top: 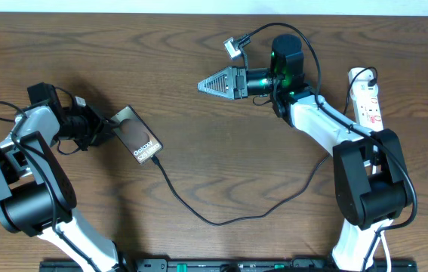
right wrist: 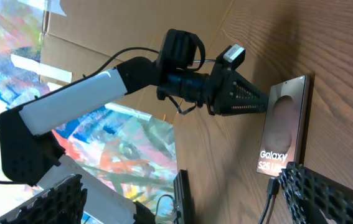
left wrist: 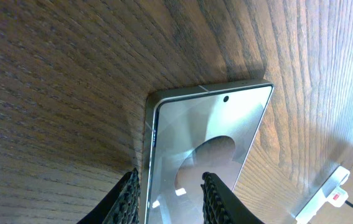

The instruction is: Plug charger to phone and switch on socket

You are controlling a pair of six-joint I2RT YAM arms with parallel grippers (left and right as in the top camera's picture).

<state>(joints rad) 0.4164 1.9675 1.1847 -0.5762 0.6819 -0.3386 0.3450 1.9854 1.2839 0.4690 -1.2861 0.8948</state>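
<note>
The phone [top: 138, 136] lay on the left of the bench [top: 236, 151]. The left tool [left wrist: 167, 178] was at its far-left end, fingers parted over the glass and clamping nothing. The charger [top: 221, 222] met the phone's near-right end and curved away to the right. The right tool [top: 202, 85] hung well apart, empty, fingers wide apart. The socket [top: 366, 94] lay far right.

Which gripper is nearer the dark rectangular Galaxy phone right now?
Left. The left gripper is at the end of the dark rectangular phone; the right gripper is well apart.
</note>
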